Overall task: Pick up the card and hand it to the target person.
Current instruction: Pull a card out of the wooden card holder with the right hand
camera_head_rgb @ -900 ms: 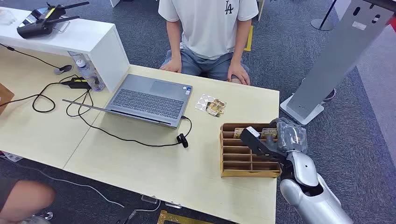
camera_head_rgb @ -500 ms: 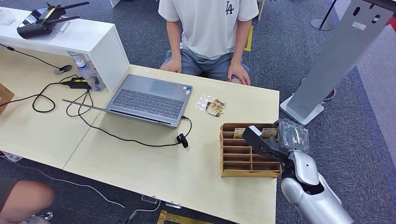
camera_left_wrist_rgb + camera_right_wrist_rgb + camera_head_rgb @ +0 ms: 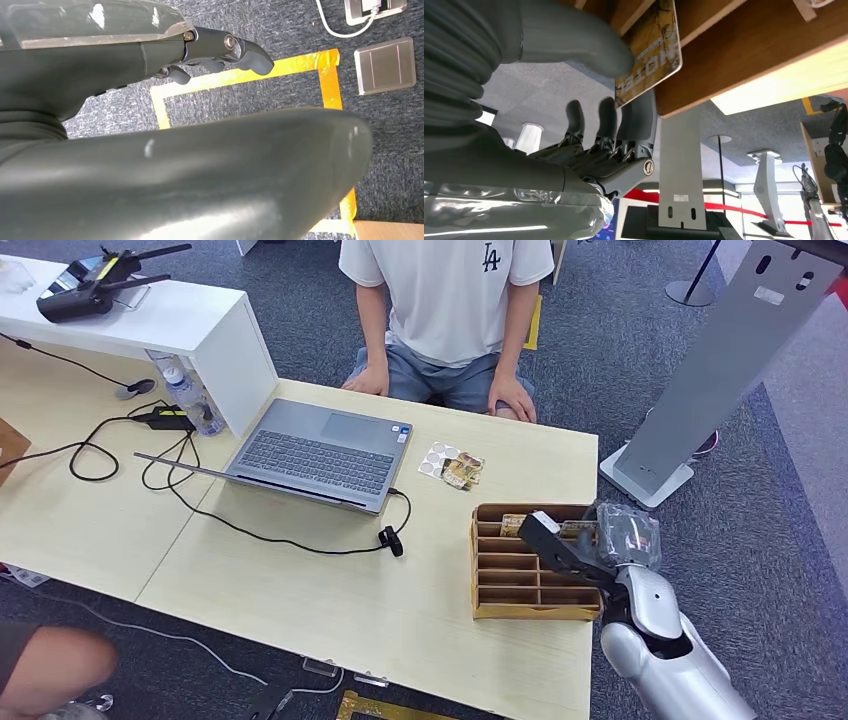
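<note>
I see the card (image 3: 650, 52), yellow with dark print, pinched between my right hand's (image 3: 589, 100) thumb and fingers (image 3: 640, 120) at the wooden organizer's (image 3: 500, 580) far right corner on the table (image 3: 330, 590). The person (image 3: 450, 300) sits across. My left hand (image 3: 215, 50) hangs over carpet, fingers curled, holding nothing.
</note>
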`<state>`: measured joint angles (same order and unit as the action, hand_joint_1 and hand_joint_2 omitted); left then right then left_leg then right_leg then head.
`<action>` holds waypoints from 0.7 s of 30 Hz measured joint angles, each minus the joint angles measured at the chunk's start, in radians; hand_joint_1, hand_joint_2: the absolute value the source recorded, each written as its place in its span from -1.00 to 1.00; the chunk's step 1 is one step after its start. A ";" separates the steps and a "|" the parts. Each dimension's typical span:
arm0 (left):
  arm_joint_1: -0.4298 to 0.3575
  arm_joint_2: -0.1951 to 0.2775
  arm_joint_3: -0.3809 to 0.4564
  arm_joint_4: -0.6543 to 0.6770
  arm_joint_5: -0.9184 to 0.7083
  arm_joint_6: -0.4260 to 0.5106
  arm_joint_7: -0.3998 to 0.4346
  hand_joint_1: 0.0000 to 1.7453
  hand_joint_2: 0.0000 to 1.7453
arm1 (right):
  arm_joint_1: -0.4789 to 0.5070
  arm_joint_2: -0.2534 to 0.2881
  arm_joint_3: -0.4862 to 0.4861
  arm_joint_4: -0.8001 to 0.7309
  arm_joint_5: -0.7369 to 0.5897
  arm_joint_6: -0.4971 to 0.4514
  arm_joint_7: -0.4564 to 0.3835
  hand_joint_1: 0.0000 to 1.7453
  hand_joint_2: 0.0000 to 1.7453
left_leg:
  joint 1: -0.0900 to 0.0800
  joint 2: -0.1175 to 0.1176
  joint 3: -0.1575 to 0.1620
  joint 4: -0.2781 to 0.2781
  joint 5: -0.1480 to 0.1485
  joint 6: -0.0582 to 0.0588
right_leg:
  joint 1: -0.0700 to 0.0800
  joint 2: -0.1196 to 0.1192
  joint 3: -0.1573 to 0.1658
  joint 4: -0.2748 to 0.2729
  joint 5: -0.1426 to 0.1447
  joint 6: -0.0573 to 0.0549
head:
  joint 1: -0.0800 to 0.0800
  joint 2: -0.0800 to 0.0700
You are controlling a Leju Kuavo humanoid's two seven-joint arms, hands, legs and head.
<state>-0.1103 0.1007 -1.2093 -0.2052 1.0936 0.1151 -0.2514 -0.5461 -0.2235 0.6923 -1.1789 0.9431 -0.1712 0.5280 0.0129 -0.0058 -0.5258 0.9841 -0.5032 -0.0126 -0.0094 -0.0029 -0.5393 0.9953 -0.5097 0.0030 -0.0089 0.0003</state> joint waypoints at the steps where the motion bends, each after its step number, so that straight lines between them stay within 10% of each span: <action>1: 0.000 0.000 0.000 0.000 0.000 0.000 0.000 -1.00 -1.00 | 0.001 0.000 0.000 0.000 0.001 0.000 0.000 0.54 1.00 | 0.000 0.000 0.000 0.000 0.000 0.000 | 0.000 0.000 0.000 0.000 0.000 0.000 | 0.000 0.000; 21: 0.000 0.000 -0.001 0.000 -0.007 -0.013 -0.014 -1.00 -1.00 | 0.001 0.007 0.000 0.004 0.014 0.001 -0.028 0.60 1.00 | 0.000 0.000 0.000 0.000 0.000 0.000 | 0.000 0.000 0.000 0.000 0.000 0.000 | 0.000 0.000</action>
<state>-0.1106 0.1007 -1.2103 -0.2052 1.0863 0.1023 -0.2650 -0.5454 -0.2163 0.6923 -1.1745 0.9571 -0.1705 0.5001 0.0129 -0.0058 -0.5254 0.9841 -0.5030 -0.0126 -0.0094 -0.0028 -0.5390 0.9953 -0.5093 0.0029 -0.0088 0.0002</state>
